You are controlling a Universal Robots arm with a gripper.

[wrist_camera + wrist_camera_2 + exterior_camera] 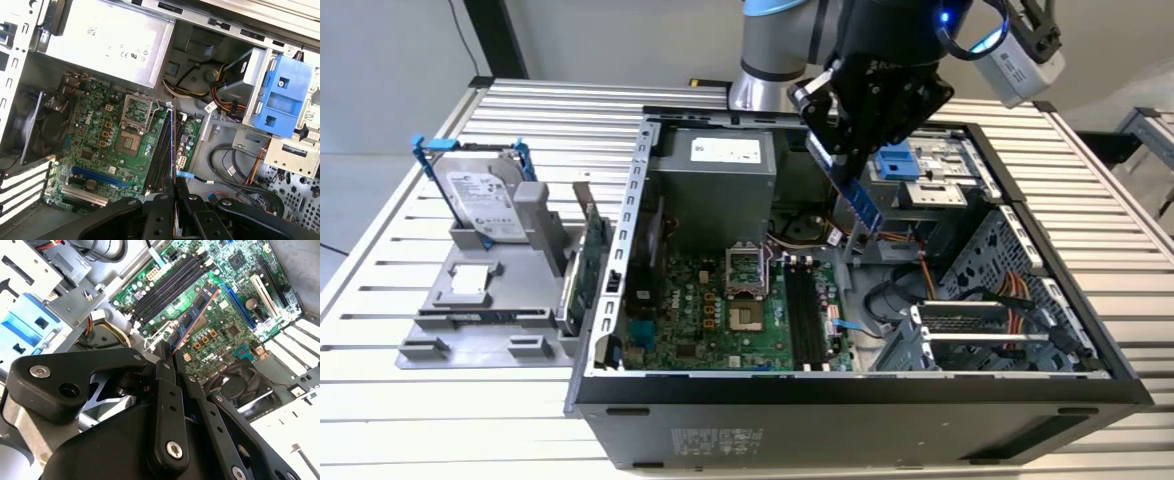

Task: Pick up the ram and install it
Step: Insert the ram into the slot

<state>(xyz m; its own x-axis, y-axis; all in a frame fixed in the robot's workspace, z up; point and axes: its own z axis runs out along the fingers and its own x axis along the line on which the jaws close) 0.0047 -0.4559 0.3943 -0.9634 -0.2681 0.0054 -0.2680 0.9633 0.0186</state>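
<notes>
My gripper [843, 150] hangs over the open computer case [854, 385] and is shut on the ram [861, 195], a long narrow blue stick that slants down from the fingers toward the motherboard. In the second wrist view the ram [196, 312] juts out beyond the gripper [171, 352], above the board. The first wrist view has the ram [173, 145] edge-on, in line with the black memory slots [160, 150] below the gripper [175, 194]. These memory slots [807, 315] lie beside the processor socket [744, 270]. The ram is still held well above them.
A grey fixture [480, 300] at the exterior view's left carries a silver hard drive [483, 195] in blue rails and an upright green expansion card [594, 255]. Inside the case are the power supply [720, 165], a drive cage [987, 300], orange cables [947, 290] and a fan [245, 385].
</notes>
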